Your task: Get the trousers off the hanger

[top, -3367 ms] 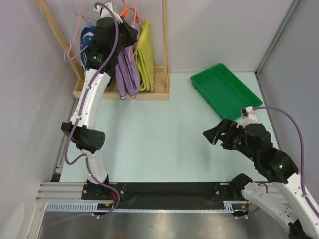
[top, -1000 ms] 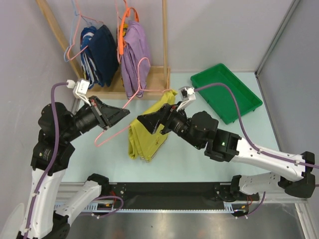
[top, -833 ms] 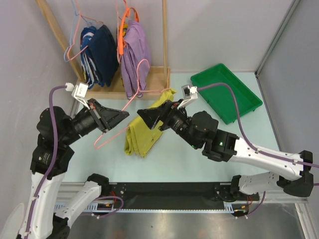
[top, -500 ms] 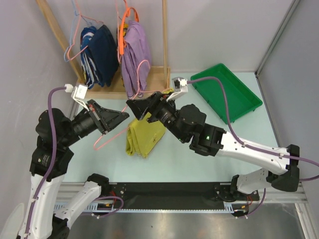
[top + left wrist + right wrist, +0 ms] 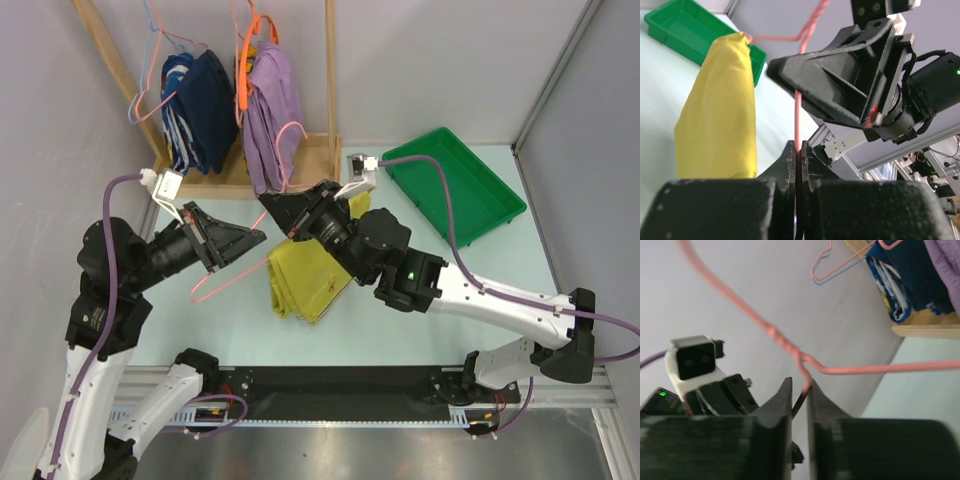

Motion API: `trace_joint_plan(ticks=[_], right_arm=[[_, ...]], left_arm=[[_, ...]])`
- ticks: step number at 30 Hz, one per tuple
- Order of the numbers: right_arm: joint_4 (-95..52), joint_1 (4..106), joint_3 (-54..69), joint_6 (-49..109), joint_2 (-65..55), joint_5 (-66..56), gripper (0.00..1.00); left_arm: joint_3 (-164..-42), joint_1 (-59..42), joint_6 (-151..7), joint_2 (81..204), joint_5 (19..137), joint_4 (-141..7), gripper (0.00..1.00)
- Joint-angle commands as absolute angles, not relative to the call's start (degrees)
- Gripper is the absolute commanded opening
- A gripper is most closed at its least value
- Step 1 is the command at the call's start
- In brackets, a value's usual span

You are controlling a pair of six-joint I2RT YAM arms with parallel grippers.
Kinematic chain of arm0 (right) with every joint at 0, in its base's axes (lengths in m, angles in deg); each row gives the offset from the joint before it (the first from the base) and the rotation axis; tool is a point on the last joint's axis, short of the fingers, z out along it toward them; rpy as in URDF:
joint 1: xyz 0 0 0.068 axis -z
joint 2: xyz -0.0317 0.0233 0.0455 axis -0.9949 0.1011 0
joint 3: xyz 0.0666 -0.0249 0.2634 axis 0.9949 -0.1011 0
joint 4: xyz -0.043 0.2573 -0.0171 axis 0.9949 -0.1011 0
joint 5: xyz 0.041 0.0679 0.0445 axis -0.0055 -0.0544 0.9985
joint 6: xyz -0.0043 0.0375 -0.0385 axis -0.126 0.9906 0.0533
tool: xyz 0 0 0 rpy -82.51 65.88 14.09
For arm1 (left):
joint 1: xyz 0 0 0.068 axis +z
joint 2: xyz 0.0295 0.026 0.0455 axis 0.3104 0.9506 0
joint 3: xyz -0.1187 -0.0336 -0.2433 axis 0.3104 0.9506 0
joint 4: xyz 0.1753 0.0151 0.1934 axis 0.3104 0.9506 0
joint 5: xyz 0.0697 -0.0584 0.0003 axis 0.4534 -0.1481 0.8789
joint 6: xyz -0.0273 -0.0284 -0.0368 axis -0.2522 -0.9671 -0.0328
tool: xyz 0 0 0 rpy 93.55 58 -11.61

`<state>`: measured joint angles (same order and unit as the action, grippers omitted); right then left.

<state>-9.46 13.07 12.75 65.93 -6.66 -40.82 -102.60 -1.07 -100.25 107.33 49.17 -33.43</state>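
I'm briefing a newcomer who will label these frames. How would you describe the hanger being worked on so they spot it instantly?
From the wooden rack at the far left, come forward to where the two arms meet. The thin pale-pink wire hanger is there, pinched by the left gripper and right gripper, mustard-yellow trousers hanging from it; every other hanger is on the rack.

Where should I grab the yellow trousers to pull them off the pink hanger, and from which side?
Probably the loose end of the trousers nearest the arm bases, from the near side. They bunch over one corner of the hanger and hang free below it, so that end is clear of wire. The left gripper and right gripper are both shut on the hanger.
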Motion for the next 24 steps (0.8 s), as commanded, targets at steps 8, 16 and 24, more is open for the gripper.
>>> trace_joint_plan(ticks=[8,16,24], right_arm=[[-8.13,16.34,11.31,66.38,-9.96,-29.22,0.0],[-12.79,21.08,8.49,66.82,-14.96,-14.2,0.0],[-16.39,27.76,6.82,69.8,-18.66,1.27,0.0]], left_arm=[[-99.97,-2.39,-109.94,107.86,34.64,-59.23,0.5],[-97.5,-3.09,-113.55,111.02,31.31,-63.2,0.66],[-97.85,-14.33,-112.14,117.35,32.6,-62.58,0.56]])
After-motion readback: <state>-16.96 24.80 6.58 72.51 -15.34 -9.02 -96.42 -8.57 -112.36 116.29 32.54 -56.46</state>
